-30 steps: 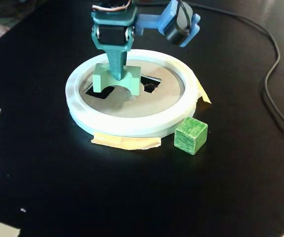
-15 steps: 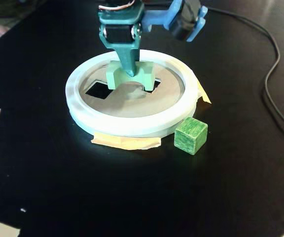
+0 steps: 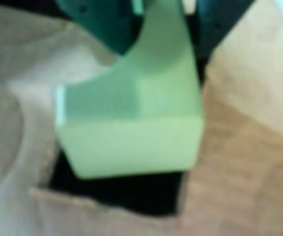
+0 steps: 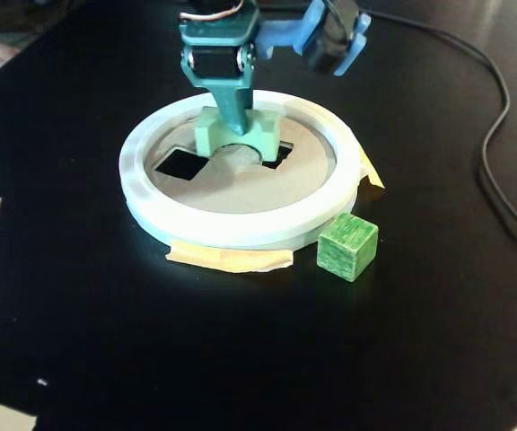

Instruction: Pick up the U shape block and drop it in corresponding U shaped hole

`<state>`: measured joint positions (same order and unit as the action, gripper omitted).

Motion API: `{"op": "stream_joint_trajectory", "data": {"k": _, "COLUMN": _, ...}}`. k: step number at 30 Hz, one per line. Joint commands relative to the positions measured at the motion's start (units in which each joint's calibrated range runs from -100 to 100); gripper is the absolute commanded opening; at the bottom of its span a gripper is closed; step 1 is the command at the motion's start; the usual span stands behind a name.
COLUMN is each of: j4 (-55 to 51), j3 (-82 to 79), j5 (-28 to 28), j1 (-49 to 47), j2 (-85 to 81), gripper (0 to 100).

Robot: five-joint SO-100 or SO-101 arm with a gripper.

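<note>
Gripping: gripper point(image 4: 237, 127) clamped on block point(image 4: 237, 135) — upper centre
Hole point(image 4: 278, 154): partly under block
Cube point(image 4: 346, 245): right — off board point(image 4: 240, 193)

From where I stand, nothing here carries any writing: no labels, brands, numbers or signs can be read in either view.
</note>
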<state>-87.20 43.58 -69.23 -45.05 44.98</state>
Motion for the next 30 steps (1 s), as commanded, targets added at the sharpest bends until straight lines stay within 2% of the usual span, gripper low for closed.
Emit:
{"op": "stream_joint_trajectory", "data": {"k": 1, "j4": 2.2, "j3": 4.8, "j5": -0.4, "j1": 0.7, "j2": -0.7, "gripper": 2}}
{"op": "stream_joint_trajectory", "data": {"k": 13, "j4": 7.9, "j3": 4.9, "j5": -1.2, "j1": 0.7, "j2": 3.0, "gripper": 5}}
{"op": "stream_joint_trajectory", "data": {"k": 15, "j4": 7.9, "j3": 4.9, "j5": -1.2, "j1": 0.9, "j2": 3.0, "gripper": 12}}
{"op": "stream_joint_trajectory", "data": {"k": 18, "j4": 7.8, "j3": 4.9, "j5": -1.0, "j1": 0.9, "j2": 2.8, "gripper": 42}}
{"op": "stream_joint_trajectory", "data": {"k": 21, "j4": 6.8, "j3": 4.9, "j5": -1.0, "j1": 0.7, "j2": 2.2, "gripper": 63}}
{"op": "stream_joint_trajectory", "data": {"k": 30, "j4": 7.4, "j3": 4.9, "j5": -1.0, "j1": 0.9, "j2": 2.3, "gripper": 63}}
